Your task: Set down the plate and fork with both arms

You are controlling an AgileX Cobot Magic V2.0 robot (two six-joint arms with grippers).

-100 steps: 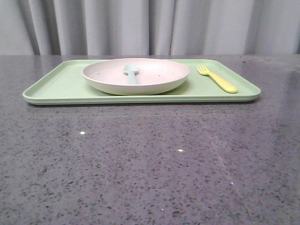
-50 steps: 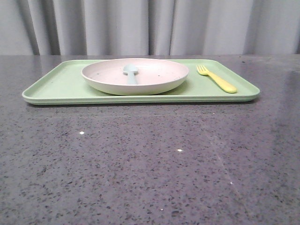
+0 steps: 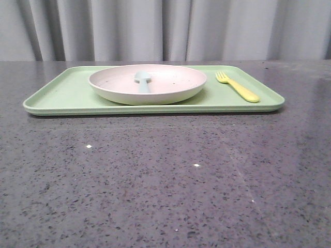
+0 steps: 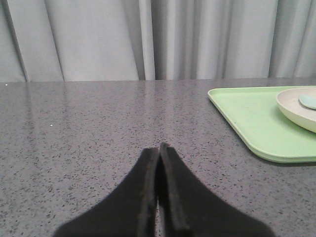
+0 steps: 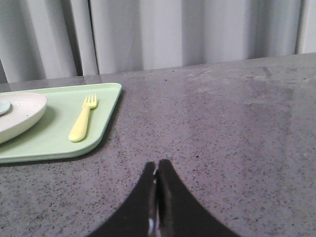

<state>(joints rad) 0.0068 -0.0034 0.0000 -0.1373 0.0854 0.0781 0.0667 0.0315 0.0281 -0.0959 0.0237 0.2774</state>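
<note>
The pale pinkish-cream plate (image 3: 147, 82) sits on the light green tray (image 3: 62, 95), with a pale blue spoon (image 3: 143, 80) lying in it. The yellow fork (image 3: 238, 86) lies on the tray to the plate's right. The plate's edge shows in the left wrist view (image 4: 298, 108) and in the right wrist view (image 5: 19, 113); the fork shows only in the right one. My left gripper (image 4: 159, 148) is shut and empty over bare table, left of the tray. My right gripper (image 5: 157, 164) is shut and empty over bare table, right of the tray. Neither gripper shows in the front view.
The tray stands at the back of a dark speckled stone table (image 3: 165, 181). A grey curtain (image 3: 165, 28) hangs behind the table.
The tray with plate and fork has not moved on the table. Nothing was grasped or let go.
</note>
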